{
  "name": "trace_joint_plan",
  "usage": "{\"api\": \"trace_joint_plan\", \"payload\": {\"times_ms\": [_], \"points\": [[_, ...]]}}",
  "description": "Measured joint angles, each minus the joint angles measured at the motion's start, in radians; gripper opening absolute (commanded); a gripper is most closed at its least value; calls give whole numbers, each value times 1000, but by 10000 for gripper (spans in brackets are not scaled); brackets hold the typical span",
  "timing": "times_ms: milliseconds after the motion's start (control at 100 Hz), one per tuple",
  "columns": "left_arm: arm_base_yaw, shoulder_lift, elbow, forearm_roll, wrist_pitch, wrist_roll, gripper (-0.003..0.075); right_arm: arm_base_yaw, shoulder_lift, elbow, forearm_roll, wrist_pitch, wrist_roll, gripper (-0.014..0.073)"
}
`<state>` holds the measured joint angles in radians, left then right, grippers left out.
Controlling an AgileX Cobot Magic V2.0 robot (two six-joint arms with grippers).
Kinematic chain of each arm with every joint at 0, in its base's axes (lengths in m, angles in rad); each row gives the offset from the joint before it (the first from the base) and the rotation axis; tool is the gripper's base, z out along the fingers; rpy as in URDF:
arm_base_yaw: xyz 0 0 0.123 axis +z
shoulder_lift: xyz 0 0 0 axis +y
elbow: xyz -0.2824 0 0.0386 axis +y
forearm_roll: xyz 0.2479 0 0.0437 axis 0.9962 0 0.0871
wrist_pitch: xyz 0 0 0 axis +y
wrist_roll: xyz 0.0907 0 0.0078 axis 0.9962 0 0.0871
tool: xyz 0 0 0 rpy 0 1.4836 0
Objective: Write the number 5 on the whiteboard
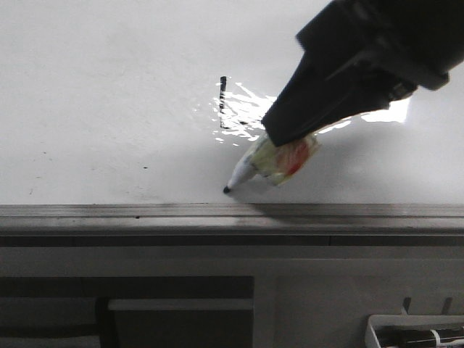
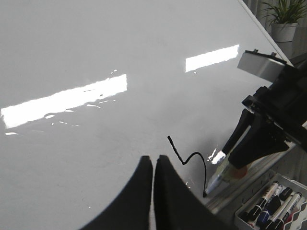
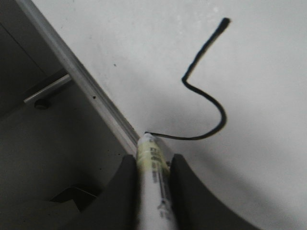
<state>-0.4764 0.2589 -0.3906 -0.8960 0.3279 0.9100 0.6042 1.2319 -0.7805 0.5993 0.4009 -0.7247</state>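
Note:
The whiteboard [image 1: 109, 94] lies flat, glossy white with glare. My right gripper [image 1: 290, 141] is shut on a white marker [image 1: 272, 161] wrapped in yellowish tape, its black tip touching the board near the grey metal edge strip [image 1: 217, 212]. In the right wrist view the marker [image 3: 152, 165] sits between the fingers, and the black stroke of the number 5 [image 3: 207, 91] runs from a straight line into a curved tail that ends at the tip. The stroke also shows in the left wrist view [image 2: 194, 155]. My left gripper [image 2: 154, 159] is shut and empty, over the board beside the stroke.
A white tray of several markers [image 2: 271, 206] stands beyond the board's edge strip, also at the front view's lower right [image 1: 417, 333]. A potted plant [image 2: 284, 19] stands past the far corner. A grey bar [image 3: 48, 88] sits below the board's edge.

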Motion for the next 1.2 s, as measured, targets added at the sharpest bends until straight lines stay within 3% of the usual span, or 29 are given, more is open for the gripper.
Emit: {"api": "trace_joint_plan", "payload": {"times_ms": [250,400,840,1200], "points": [[0,0,0,0,0,0,-20,14,-61,-37,-6,5,2,-39],[0,0,0,0,0,0,-20,14,-122,-59,-6,-78,2,-39],[0,0,0,0,-3,0,-20,-16,-23,-59,3,-157,2,-39],[0,0,0,0,-4,0,-20,-95,-21,-67,37,-100,4,-39]]}}
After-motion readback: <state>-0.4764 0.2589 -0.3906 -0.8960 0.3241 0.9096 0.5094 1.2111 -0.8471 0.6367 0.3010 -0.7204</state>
